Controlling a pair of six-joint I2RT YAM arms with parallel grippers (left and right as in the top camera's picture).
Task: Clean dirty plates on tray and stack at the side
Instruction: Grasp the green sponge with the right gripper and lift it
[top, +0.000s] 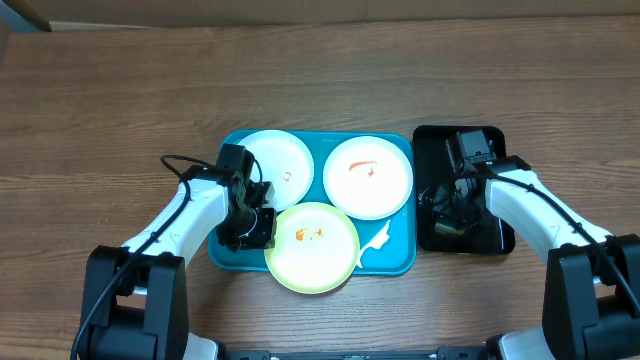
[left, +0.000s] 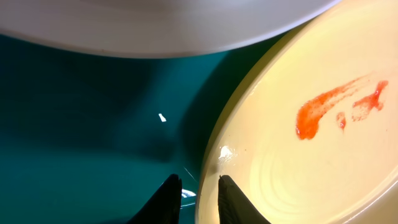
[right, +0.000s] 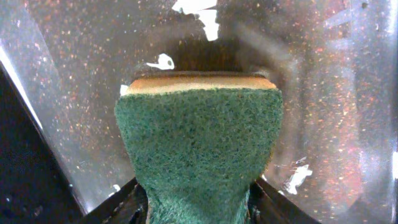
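Observation:
The turquoise tray (top: 405, 255) holds three plates. A white plate (top: 275, 165) lies at the back left, with a faint smear. A white plate (top: 368, 177) at the back right has an orange smear. The yellow-green plate (top: 312, 247) lies at the front with an orange smear (left: 323, 106). My left gripper (top: 255, 225) sits at this plate's left rim. In the left wrist view its fingers (left: 199, 194) are nearly together, straddling the rim of the plate (left: 311, 174). My right gripper (top: 452, 212) is half open around the green sponge (right: 199, 143) over the black tray (top: 428, 145).
The black tray (right: 336, 93) stands right of the turquoise tray, wet and speckled. The back-left white plate's edge (left: 155, 25) overhangs close to my left fingers, with bare tray floor (left: 81, 112) between. Wooden table surrounds both trays.

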